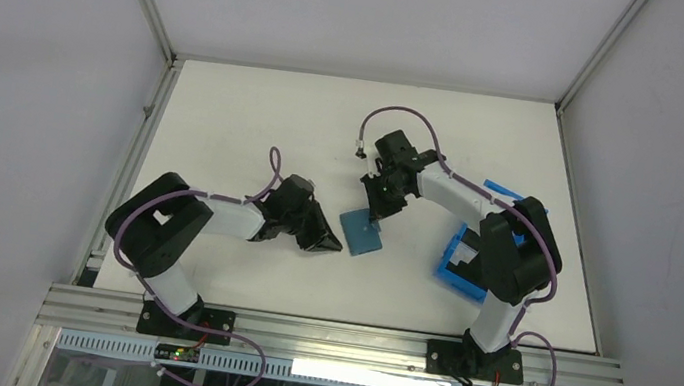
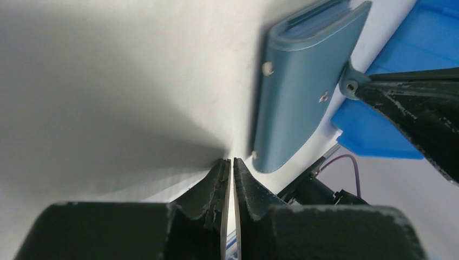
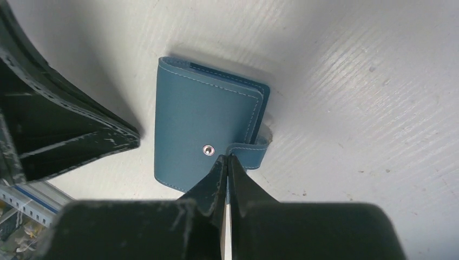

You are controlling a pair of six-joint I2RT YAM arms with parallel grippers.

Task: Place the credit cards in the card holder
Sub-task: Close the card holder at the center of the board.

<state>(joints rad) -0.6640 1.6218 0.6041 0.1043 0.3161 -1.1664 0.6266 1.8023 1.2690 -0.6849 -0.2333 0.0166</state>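
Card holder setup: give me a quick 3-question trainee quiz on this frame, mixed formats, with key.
1. True or false: the card holder lies folded closed.
2. Which fingers sit at its snap tab? A) left B) right C) neither
3. Top view: what bright-blue thing lies partly under the right arm?
Key: 1 true; 2 B, the right fingers; 3 the plastic bin.
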